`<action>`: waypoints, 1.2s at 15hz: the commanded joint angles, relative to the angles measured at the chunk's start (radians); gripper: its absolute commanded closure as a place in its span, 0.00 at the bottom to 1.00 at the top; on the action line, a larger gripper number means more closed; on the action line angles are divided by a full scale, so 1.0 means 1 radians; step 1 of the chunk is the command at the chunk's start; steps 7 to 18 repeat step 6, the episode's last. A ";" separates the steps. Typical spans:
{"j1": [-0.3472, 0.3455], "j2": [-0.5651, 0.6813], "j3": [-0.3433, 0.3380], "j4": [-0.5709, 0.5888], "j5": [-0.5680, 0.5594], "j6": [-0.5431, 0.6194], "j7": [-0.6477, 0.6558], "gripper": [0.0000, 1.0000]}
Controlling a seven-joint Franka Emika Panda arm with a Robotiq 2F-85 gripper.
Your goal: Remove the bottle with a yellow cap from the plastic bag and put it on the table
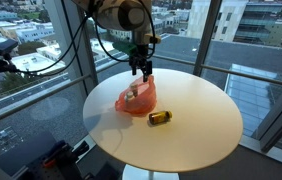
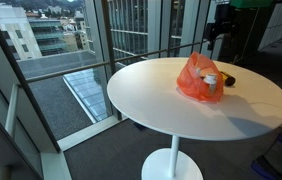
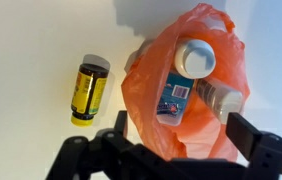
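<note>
Yellow-capped bottle [image 3: 89, 90] on table [image 3: 21, 40] (outside orange bag [image 3: 146, 95]), beside end effector [image 3: 178, 128], spread wide above bag

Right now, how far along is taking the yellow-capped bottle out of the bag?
Done, it seems: the yellow-capped bottle lies on its side on the table, beside the orange bag. In hand: nothing; the tool hangs open above the bag. Left: probably only drawing the arm away. A white-capped bottle is inside the bag.
</note>
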 commanded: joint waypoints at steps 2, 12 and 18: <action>-0.008 -0.082 0.047 -0.031 0.014 -0.050 -0.140 0.00; -0.007 -0.045 0.046 -0.010 -0.001 -0.030 -0.087 0.00; -0.007 -0.045 0.046 -0.010 -0.001 -0.030 -0.087 0.00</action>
